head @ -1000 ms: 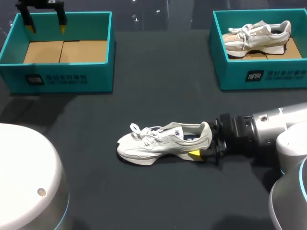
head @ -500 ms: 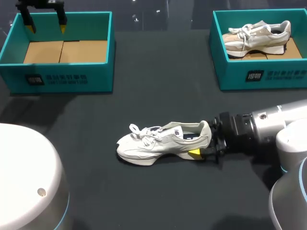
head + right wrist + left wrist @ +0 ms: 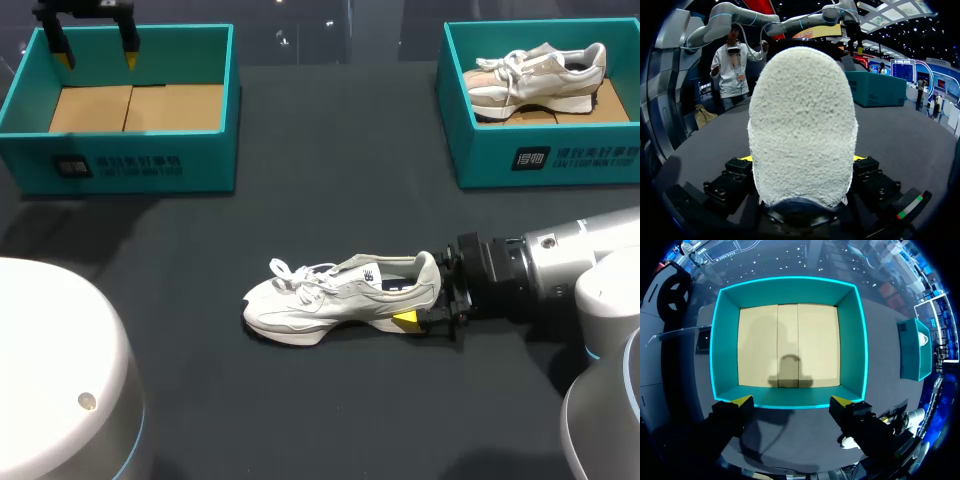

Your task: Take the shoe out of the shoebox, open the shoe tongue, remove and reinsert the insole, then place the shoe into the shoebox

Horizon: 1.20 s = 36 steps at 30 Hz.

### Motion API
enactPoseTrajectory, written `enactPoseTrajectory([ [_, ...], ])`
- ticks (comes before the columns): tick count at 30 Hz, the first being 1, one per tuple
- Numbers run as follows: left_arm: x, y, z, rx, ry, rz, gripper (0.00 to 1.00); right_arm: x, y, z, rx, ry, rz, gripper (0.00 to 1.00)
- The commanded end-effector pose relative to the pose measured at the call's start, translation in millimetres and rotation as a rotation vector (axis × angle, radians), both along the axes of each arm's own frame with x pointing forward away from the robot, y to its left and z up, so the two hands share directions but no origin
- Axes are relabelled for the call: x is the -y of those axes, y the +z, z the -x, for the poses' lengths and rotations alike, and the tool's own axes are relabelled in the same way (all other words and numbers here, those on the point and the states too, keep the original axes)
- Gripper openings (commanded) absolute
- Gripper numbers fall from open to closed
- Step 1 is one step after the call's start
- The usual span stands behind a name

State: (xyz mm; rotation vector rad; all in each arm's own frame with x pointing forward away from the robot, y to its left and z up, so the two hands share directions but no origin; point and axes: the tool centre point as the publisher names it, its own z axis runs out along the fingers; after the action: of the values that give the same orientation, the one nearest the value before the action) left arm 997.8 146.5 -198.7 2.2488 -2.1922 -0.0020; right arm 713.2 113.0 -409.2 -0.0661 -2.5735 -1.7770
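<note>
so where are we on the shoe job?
Done: the shoe is out of its box, standing on the table. In hand: the right claw grips its heel; the left claw hangs open over the empty box. Left: tongue, insole out and back, reboxing; no insole lies loose yet.

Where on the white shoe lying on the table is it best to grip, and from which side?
Probably the heel, from the right: the shoe stands upright on its sole, its narrow heel pointing at the right gripper, whose fingers hold its two sides.
</note>
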Motion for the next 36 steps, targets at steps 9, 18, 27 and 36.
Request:
enactPoseTrajectory([
  [9,56,11,82.0,0.054,-0.008,-0.030,1.00,-2,0,0.6,0.001,-0.002,0.002,0.00],
  [18,104,14,140.1,0.046,-0.057,-0.034,1.00,-2,0,0.6,0.001,-0.002,0.002,0.00],
  [27,144,14,193.3,0.052,-0.093,-0.037,1.00,-2,0,0.6,0.001,-0.002,0.002,0.00],
  [36,186,5,241.6,0.030,-0.117,-0.028,1.00,-2,0,0.6,0.001,-0.002,0.002,0.00],
])
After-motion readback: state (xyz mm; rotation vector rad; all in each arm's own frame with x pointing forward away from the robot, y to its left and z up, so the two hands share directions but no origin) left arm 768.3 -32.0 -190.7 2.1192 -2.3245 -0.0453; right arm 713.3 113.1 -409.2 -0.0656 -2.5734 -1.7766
